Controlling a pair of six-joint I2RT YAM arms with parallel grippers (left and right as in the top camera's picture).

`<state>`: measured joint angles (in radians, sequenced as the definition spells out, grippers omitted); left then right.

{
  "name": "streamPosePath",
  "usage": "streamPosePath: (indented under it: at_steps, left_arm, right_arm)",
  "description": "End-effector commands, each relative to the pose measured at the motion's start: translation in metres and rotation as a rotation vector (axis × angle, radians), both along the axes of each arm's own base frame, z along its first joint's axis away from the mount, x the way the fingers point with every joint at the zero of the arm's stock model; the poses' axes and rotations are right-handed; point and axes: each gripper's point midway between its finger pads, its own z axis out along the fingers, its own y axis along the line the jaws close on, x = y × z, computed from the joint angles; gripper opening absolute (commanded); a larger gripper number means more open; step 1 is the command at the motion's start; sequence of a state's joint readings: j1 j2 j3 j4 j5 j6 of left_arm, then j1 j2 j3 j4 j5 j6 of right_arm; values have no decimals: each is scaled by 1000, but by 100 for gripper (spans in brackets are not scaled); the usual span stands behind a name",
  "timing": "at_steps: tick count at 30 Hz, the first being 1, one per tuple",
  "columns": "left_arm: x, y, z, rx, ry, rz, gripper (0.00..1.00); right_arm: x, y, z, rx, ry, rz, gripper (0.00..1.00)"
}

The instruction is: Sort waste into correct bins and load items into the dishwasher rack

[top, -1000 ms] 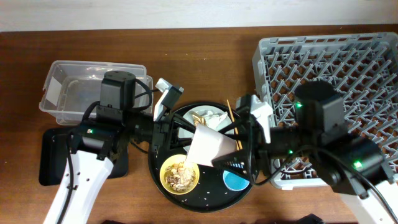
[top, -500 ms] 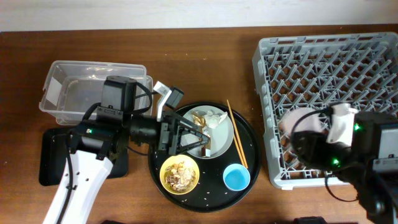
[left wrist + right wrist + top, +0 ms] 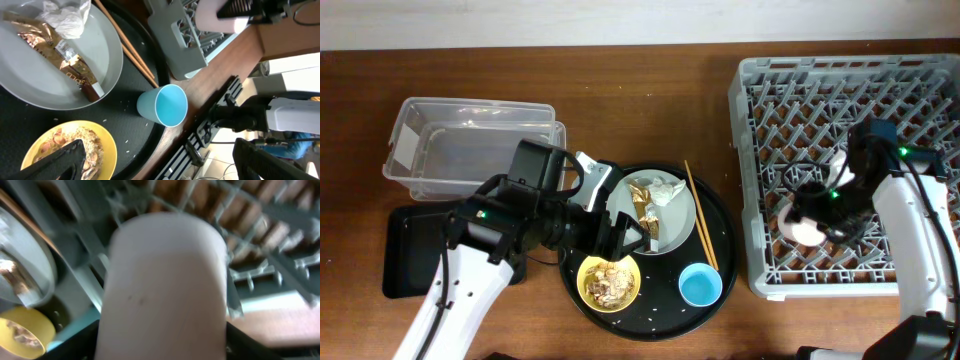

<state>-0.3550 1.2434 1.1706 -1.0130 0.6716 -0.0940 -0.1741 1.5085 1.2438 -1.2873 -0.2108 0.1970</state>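
Your right gripper (image 3: pixel 817 210) pinches the pink cup (image 3: pixel 165 290) between its fingers. The wrist view is blurred and the cup fills the middle of it, with a dark finger at either lower corner. The cup is over the front left part of the dishwasher rack (image 3: pixel 840 90), near the left wall and not far from the front rim. I cannot tell whether it touches the pegs. Open lattice runs from it to the rear and to the right, as far as the rack's far walls.

Your left gripper (image 3: pixel 159 147) has its fingers spread wide, with nothing between them. It hovers over the left part of the round black tray (image 3: pixel 718 232), above the gap between the plate (image 3: pixel 678 228) and the yellow bowl (image 3: pixel 584 268). The plate lies toward the tray's rear and carries the gold-brown wrapper (image 3: pixel 55 47) and the white tissue (image 3: pixel 65 12), which touch each other. The chopsticks (image 3: pixel 700 215) lie side by side on the tray along the plate's right edge. The bowl, at the tray's front left, holds the food scraps (image 3: pixel 610 284). The blue cup (image 3: pixel 167 105) stands mouth up at the tray's front right, apart from bowl and plate and close to the rim.

A narrow strip of wooden table (image 3: pixel 735 305) separates the tray's right rim from the rack's left wall. Left of the tray, the clear tub (image 3: pixel 470 150) lies to the rear, with the flat black tray (image 3: pixel 400 255) just in front of it.
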Motion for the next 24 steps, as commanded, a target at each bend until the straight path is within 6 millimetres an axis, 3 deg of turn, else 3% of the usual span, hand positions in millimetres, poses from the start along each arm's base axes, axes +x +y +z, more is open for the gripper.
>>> streamPosePath:
  at_steps: [1,6,10,12,13,15,18,20,21,23,24]
  left_arm:
    - [-8,-7,0,37,-35,-39,93]
    - [-22,-22,-18,234,-133,-93,94]
    - [-31,-35,-27,328,-194,-116,93]
    - [-31,-52,-40,364,-238,-154,89]
    - [-32,-77,-55,375,-265,-202,82]
    - [-35,-105,-83,398,-247,-243,77]
    - [-28,-116,-133,508,-192,-197,73]
    - [-25,-114,-149,546,-165,-174,60]
    - [-25,-113,-158,569,-154,-174,47]
    - [-25,-109,-165,598,-146,-174,34]
    - [-23,-104,-168,629,-151,-167,19]
  right_arm:
    - [13,7,3,26,-67,36,89]
    - [16,7,37,7,-193,39,89]
    - [3,12,79,-11,-354,44,89]
    - [-7,16,98,-1,-423,35,89]
    - [-15,18,108,-4,-459,26,89]
    - [-24,19,115,-9,-485,27,90]
    - [-33,20,114,-7,-464,27,90]
    - [-35,20,111,-6,-442,26,90]
    - [-34,20,109,-4,-435,25,90]
    - [-34,20,109,-4,-432,25,91]
    - [-34,20,109,-4,-432,25,90]
